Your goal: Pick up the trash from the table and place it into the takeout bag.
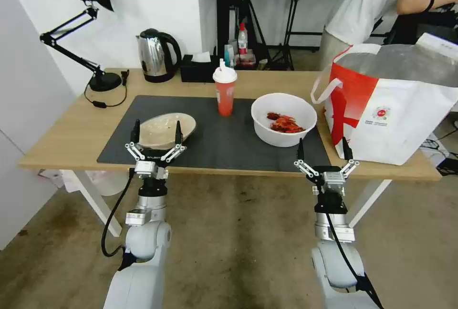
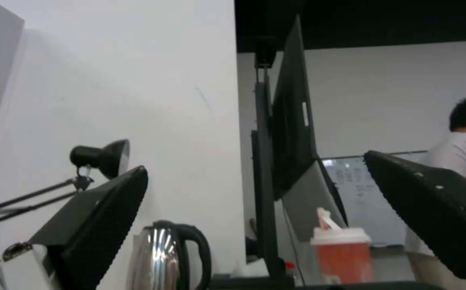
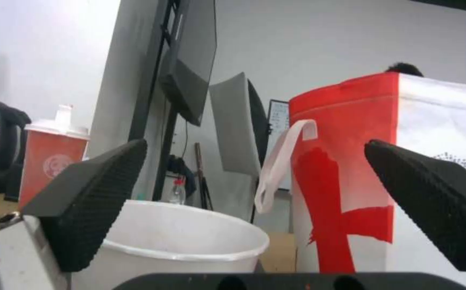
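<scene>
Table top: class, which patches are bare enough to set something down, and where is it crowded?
Free: the grey mat between the beige bowl and the white bowl, in front of the red cup; also bare wood between the lamp base and the near left corner. Crowded: the back edge, with kettle and tissue box, and the right end under the takeout bag.

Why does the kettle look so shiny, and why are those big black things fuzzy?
Head view: the steel kettle mirrors the bright room as pale streaks. Left wrist view: the same glare stripes it, and the left end effector sits so near the lens that its black fingers look huge and soft-edged. Right wrist view: the right end effector looks likewise.
</scene>
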You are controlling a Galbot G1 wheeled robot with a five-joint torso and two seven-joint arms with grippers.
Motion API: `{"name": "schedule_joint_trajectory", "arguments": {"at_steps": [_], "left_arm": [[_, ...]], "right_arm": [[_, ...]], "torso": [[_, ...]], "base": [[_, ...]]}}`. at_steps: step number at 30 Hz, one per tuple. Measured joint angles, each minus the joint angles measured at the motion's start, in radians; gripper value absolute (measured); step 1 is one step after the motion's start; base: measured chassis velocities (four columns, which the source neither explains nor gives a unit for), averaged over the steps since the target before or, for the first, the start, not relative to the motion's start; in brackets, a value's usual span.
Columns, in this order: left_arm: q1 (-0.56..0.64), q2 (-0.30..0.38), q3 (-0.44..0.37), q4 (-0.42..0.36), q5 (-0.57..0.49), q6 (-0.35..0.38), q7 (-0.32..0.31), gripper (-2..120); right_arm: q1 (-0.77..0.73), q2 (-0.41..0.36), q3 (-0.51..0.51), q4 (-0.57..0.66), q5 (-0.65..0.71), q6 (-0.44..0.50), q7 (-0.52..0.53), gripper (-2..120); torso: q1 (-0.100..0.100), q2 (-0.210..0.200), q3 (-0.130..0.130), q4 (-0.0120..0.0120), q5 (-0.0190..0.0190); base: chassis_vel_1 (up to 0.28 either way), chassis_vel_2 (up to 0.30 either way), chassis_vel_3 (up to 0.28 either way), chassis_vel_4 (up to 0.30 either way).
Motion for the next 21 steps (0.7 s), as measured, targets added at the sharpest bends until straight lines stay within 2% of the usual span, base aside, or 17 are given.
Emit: {"name": "schedule_joint_trajectory", "arguments": {"at_steps": [11, 21], "left_arm": [[0.111, 0.034, -0.02, -0.056, -0.04, -0.023, 0.033, 100], [0.101, 0.032, -0.026, -0.056, -0.051, -0.023, 0.034, 100]], "right_arm": [[-0.029, -0.018, 0.019, 0.016, 0.011, 0.026, -0.008, 100], [-0.016, -0.023, 0.019, 0.013, 0.01, 0.023, -0.013, 100]], "torso": [[0.0, 0.0, 0.0, 0.0001, 0.0], [0.0, 0.0, 0.0, -0.0001, 0.0]], "base": [[0.0, 0.0, 0.0, 0.0], [0.0, 0.0, 0.0, 0.0]]}}
